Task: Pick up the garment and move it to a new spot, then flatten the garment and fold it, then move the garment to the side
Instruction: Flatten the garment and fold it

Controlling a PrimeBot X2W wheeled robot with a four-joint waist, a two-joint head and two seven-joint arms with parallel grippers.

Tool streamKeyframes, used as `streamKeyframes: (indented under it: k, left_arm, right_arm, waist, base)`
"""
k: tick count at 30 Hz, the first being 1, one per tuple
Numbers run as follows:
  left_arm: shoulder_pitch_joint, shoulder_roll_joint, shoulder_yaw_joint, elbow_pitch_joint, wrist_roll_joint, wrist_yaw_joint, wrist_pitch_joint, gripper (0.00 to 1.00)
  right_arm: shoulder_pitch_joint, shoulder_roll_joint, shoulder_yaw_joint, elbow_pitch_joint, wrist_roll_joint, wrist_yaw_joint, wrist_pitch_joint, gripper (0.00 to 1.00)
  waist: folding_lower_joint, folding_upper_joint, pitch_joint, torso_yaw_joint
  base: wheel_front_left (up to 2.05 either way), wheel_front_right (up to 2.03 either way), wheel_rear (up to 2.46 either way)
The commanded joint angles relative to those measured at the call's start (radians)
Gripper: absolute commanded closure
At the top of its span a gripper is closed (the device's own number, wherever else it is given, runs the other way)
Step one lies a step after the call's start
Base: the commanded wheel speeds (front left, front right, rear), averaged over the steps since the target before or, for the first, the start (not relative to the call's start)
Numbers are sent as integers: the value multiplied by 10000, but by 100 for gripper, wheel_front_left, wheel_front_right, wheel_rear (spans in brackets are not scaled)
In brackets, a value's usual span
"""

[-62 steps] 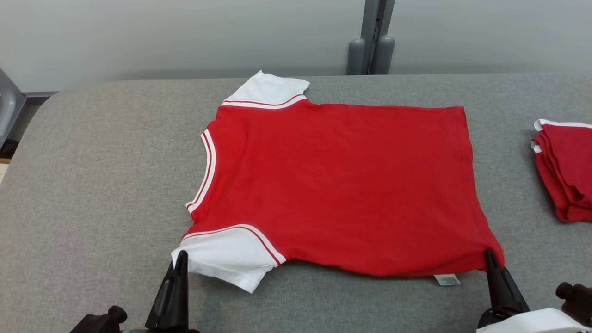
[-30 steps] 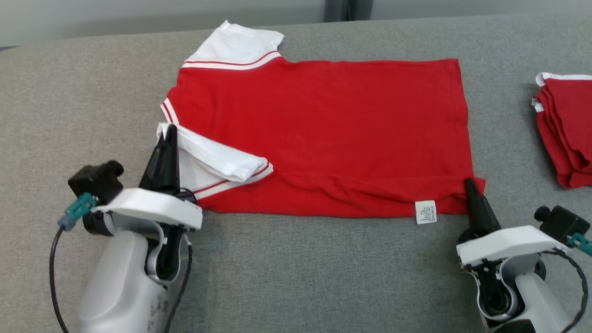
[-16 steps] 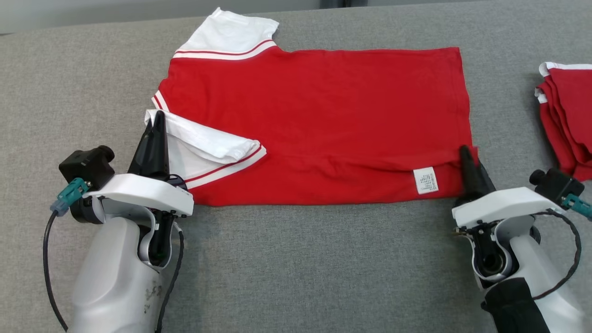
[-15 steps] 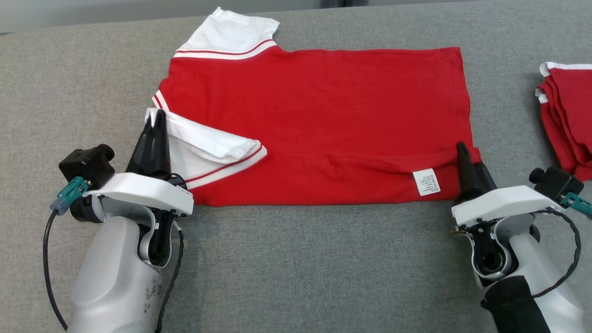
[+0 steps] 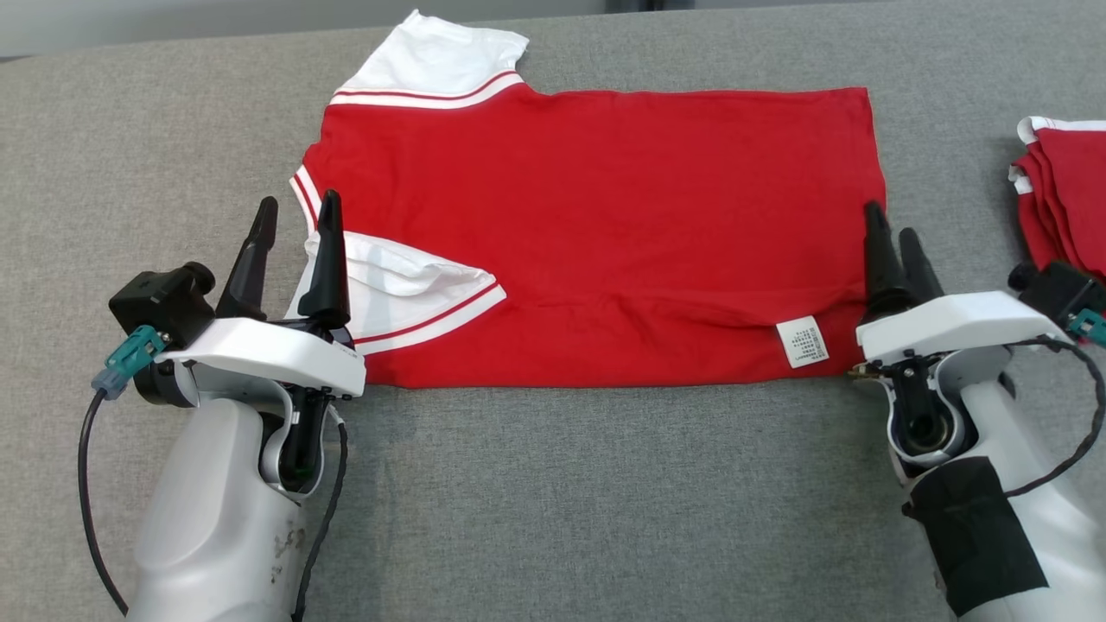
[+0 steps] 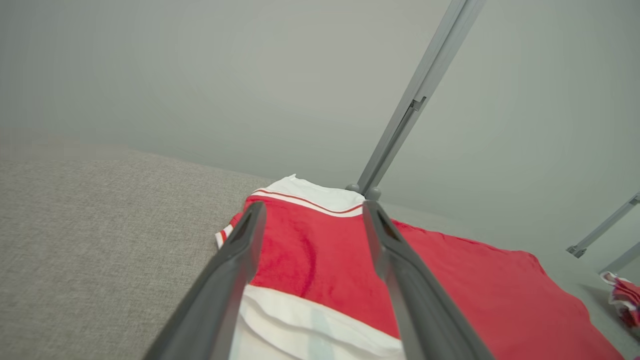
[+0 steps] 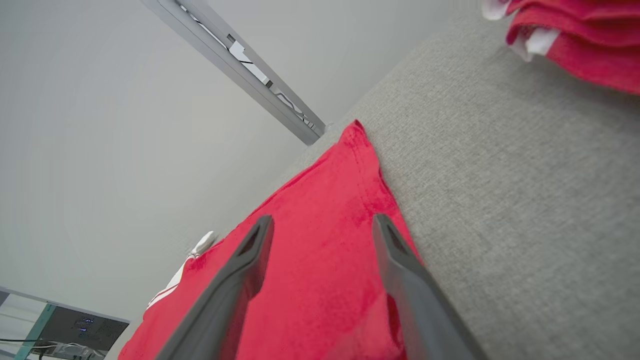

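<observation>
1. Head view: red shirt (image 5: 605,225) lies flat on the grey table (image 5: 553,501), collar to the robot's left, hem to its right. Near edge is doubled over onto the body, w/ a white label (image 5: 802,342) showing face up near the hem corner.
2. Near sleeve (image 5: 406,289) (white, red-striped cuff) lies turned in on top of the red cloth. Far sleeve (image 5: 441,52) sticks out flat at the back.
3. Left gripper (image 5: 299,200) sits at the collar end, fingers apart w/ nothing between them. One finger is over the near sleeve's edge, the other over bare table just beside the collar.
4. Right gripper (image 5: 890,220) is at the hem end, fingers also spread & empty. One finger is at the hem's edge, the other just off it over the table.
5. A pile of folded red clothes (image 5: 1067,199) lies well apart, on the right.
6. Left wrist view: both fingers wide apart. Red cloth and the white sleeve band show in the gap. A grey post (image 6: 415,100) stands behind the table.
7. Right wrist view: fingers spread, red cloth between them, and the hem edge runs close by the right-hand finger. Whether the tips touch the cloth, can't tell.
</observation>
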State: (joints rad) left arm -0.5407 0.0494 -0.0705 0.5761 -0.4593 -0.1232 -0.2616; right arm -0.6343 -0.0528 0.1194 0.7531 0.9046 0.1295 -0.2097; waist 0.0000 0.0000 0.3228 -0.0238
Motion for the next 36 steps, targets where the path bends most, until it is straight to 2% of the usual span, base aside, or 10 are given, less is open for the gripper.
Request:
streamKeyframes:
  k: [1,5,12,15,22,31,32,34,35,36]
  left_arm:
    - [72,35,4,-111,11,-48,-43,0]
    - [443,34,21,-439,-69,-71,-42,0]
    - [1419,35,-3,-362,176,-47,-43,0]
    - [1821,130,78,-57,199,200,16,0]
    - [2480,302,354,286,-67,894,1019,0]
    - [2547,402,381,241,-371,1256,2288,0]
    - [2517,418,359,268,-362,1296,2381,10]
    - [2487,431,270,361,-336,1340,2656,60]
    - [2476,438,236,390,-329,1368,2756,75]
    - [2466,467,183,409,-281,1405,2861,100]
  right_arm:
    - [-167,-146,-24,50,-145,23,-128,0]
    - [-265,-293,6,71,-454,23,-339,0]
    - [429,-619,-82,-540,-1817,23,-569,0]
    - [976,-601,-483,-1214,-2505,21,-571,0]
    - [2480,-285,-1094,-2604,-3769,21,-575,0]
    - [3379,-53,-1157,-3268,-4144,21,-305,0]
    - [3420,-40,-1153,-3287,-4185,21,-269,0]
    - [3487,-20,-1134,-3316,-4263,21,-174,0]
    - [3528,-14,-1121,-3306,-4298,21,-95,0]
    - [3560,-8,-1093,-3279,-4330,21,-16,0]
  waist:
    - [0,0,-13,16]
    - [0,0,-93,73]
    - [0,0,-409,129]
    - [0,0,-589,99]
    - [0,0,-934,18]
    - [0,0,-1017,-364]
    - [0,0,-1006,-415]
    - [0,0,-987,-505]
    - [0,0,-977,-540]
    - [0,0,-970,-569]
  base:
    - [0,0,0]
    - [0,0,0]
    - [0,0,0]
    - [0,0,0]
    - [0,0,0]
    - [0,0,0]
    - [0,0,0]
    - [0,0,0]
    - [0,0,0]
    - [0,0,0]
